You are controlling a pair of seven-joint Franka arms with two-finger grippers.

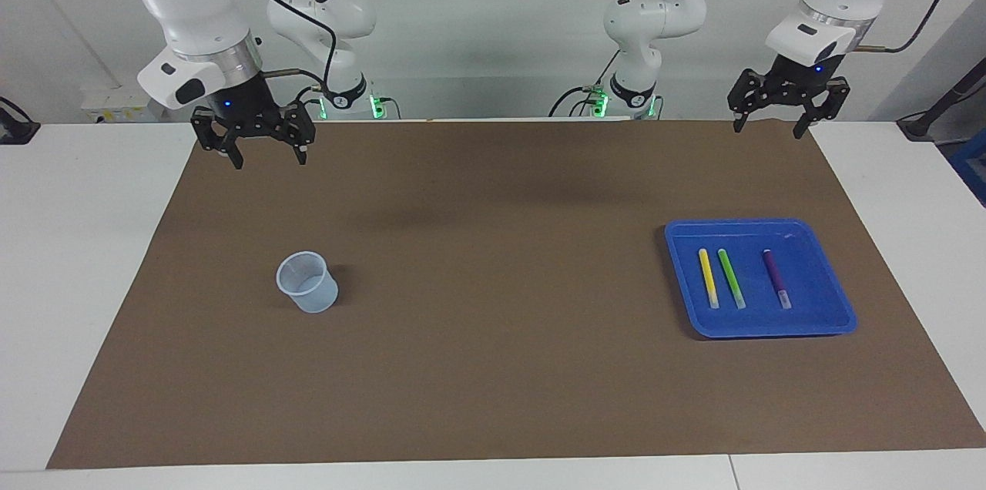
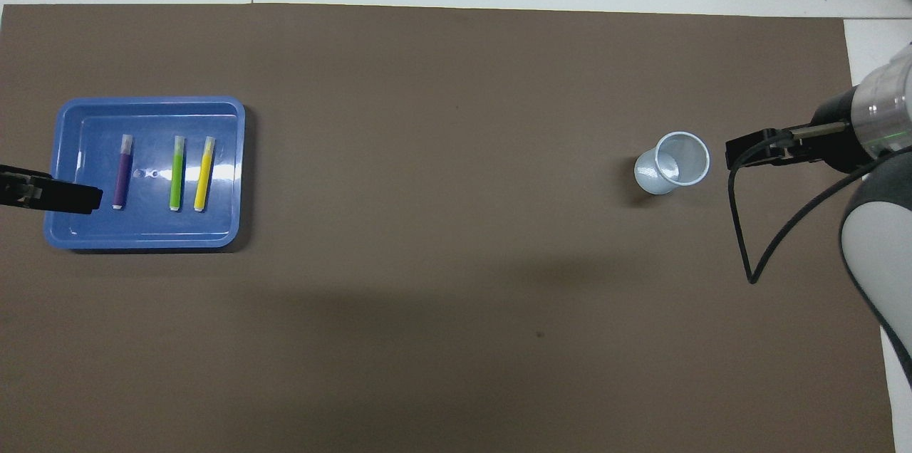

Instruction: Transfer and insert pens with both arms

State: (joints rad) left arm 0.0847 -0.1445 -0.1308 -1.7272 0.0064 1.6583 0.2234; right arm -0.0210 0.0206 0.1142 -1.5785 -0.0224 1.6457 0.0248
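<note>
Nearest the facing camera is the brown mat (image 1: 493, 367), bare along its front edge. Next, toward the left arm's end, the blue tray (image 1: 836, 317) w/ all 3 pens lying flat inside, roughly parallel: yellow pen (image 1: 708, 277) just beside green pen (image 1: 731, 278), purple pen (image 1: 776, 278) apart from them. Toward the right arm's end stands a clear cup (image 1: 307, 283), upright, empty as far as I can see. Farthest, both arms hang raised at the robots' edge of the mat: left gripper (image 1: 770, 125) fingers spread, nothing in it; right gripper (image 1: 264, 155) likewise spread and empty. Nothing picked up yet. Risks: yellow and green sit so close a finger could nudge the neighbour; a thin pen may roll or tilt in the handover; the light cup could tip on a skewed insert. Overhead view cuts off most of the left gripper; pen tip details hard to make out.
</note>
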